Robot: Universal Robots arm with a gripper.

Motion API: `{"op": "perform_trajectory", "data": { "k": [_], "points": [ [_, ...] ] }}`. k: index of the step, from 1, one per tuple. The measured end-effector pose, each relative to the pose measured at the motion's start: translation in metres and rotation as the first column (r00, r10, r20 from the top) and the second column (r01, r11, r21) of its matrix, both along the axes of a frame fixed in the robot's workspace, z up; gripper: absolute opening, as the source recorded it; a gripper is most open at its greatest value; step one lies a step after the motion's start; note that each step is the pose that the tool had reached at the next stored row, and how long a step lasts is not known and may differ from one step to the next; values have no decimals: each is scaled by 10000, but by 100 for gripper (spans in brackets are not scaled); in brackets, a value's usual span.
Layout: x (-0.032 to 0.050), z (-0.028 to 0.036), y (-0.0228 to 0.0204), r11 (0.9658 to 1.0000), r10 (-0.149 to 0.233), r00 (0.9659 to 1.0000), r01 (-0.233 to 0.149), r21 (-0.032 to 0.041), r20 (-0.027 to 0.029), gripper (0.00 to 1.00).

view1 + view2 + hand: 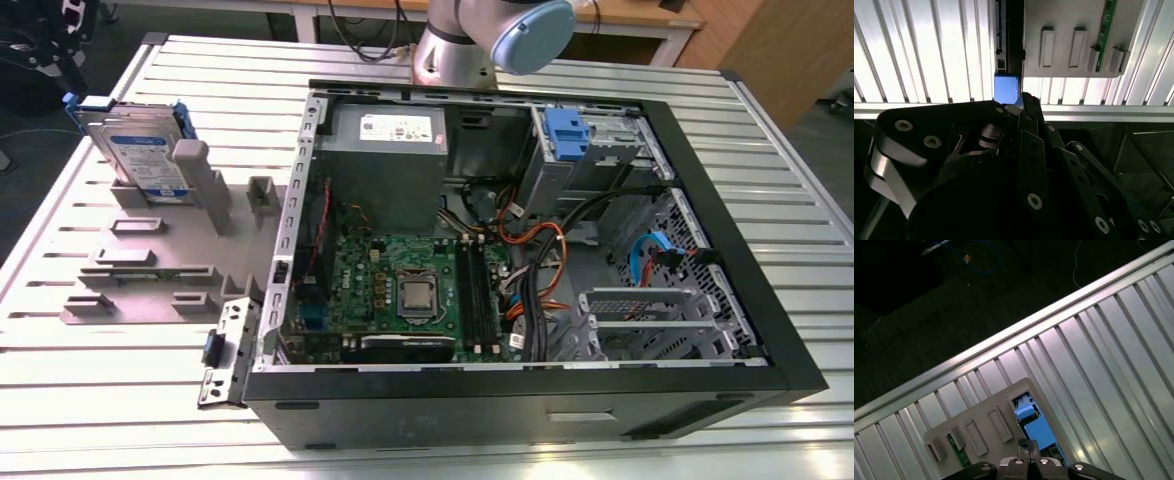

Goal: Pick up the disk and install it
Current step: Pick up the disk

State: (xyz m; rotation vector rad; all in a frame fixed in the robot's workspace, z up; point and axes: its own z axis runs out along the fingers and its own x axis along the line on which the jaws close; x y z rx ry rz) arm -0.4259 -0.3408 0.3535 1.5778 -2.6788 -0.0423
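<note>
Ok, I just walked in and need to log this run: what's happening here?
A robot arm has the job of installing the disk in the open computer case. The disk stands upright in a grey fixture on the ribbed table, beside the case, not yet installed. In the first wrist view the gripper hangs right at the disk's blue carrier end; whether it grips it cannot be told.

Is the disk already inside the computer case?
No, the disk stands upright in the grey rack, outside the open computer case.
</note>
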Motion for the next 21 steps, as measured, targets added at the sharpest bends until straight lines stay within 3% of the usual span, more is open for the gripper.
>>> {"op": "perform_trajectory", "data": {
  "k": [4,5,8,11,14,19,21],
  "points": [
    [-3,-17,0,10000,82,9995,-82,0,292,11],
    [-3,-21,-1,9999,120,9994,-121,0,331,11],
    [-3,-26,0,9981,609,9976,-610,0,332,11],
    [-3,-31,0,9933,1152,9928,-1153,0,332,11],
    [-3,-37,0,9855,1696,9849,-1697,0,332,11],
    [-4,-49,3,9686,2486,9680,-2488,0,334,11],
    [-5,-52,20,9648,2629,9643,-2630,0,333,11]
  ]
}}
